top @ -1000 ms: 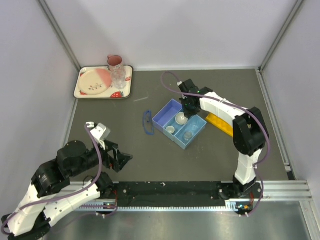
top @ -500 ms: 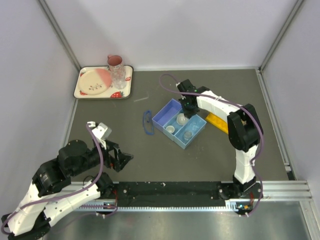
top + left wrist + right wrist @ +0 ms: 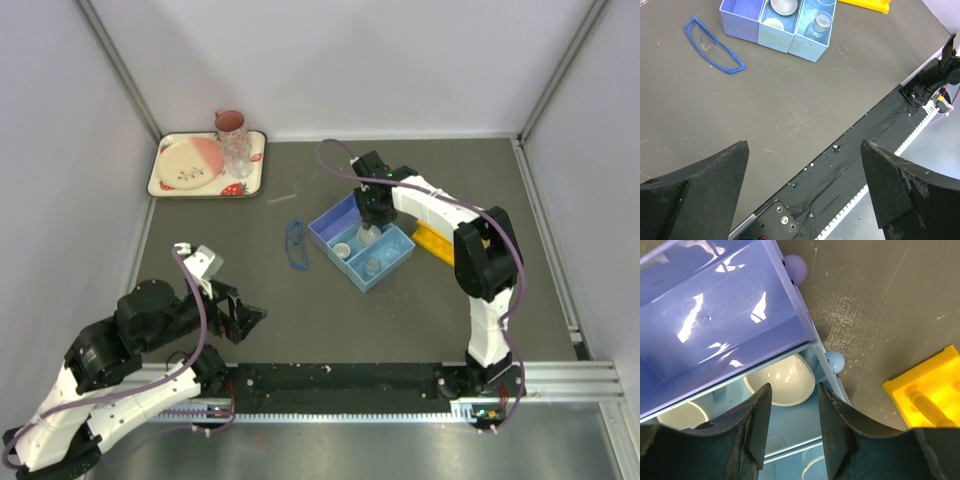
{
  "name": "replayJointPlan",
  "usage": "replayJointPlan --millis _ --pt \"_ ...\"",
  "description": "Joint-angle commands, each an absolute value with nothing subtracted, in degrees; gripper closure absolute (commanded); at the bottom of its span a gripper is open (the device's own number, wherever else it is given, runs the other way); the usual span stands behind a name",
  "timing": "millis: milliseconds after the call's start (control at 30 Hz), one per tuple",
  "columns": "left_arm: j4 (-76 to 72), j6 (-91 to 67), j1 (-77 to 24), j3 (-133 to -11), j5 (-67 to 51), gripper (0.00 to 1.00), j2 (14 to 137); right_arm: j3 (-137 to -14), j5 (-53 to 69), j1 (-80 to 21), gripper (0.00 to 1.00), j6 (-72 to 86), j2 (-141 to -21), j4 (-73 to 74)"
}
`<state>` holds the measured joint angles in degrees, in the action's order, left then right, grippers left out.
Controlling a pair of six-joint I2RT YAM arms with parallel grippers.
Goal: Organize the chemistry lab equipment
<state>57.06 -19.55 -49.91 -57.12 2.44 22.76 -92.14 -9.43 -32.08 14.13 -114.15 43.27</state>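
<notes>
The blue divided tray (image 3: 322, 230) sits mid-table. My right gripper (image 3: 369, 217) hangs over its middle compartment, jaws open and empty. Just below the fingertips lies a small white round dish (image 3: 782, 382), free of both fingers. A second dish (image 3: 677, 415) shares that compartment. The clear beaker (image 3: 373, 265) stands in the near compartment. Blue-rimmed goggles (image 3: 296, 246) lie left of the tray, and a thin glass rod (image 3: 282, 198) lies farther back. The yellow rack (image 3: 434, 242) lies right of the tray. My left gripper (image 3: 250, 318) is open near the front edge, holding nothing.
At the back left stands a cream strawberry tray (image 3: 253, 172) with a plate (image 3: 190, 163), a pink mug (image 3: 231, 122) and a clear tumbler (image 3: 238, 152). A black strip (image 3: 840, 170) runs along the table's near edge. Frame posts and white walls close in the sides.
My right gripper has opened and let go of the white dish, which now rests in the tray's middle compartment. The left arm has not moved.
</notes>
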Motion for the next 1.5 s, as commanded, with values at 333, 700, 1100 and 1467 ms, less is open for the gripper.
replayJointPlan --millis 333,700,1100,1467 --pt "54.06 -20.13 -49.66 -57.13 2.29 0.01 23.03 -113.54 -12.84 -39.02 0.53 13.62 -107.22 52.65" --pt "53.09 -21.00 -49.75 -56.16 5.62 0.01 24.26 -138.23 -5.09 -42.54 0.51 18.54 -124.51 51.68" --pt "46.42 -16.09 -49.66 -58.52 13.53 0.01 40.39 -130.53 -7.12 -42.63 0.46 22.15 -124.73 40.26" --pt "36.83 -3.96 -38.07 -70.65 6.51 0.01 68.89 -108.23 -21.34 -42.63 0.42 13.28 -99.78 37.35"
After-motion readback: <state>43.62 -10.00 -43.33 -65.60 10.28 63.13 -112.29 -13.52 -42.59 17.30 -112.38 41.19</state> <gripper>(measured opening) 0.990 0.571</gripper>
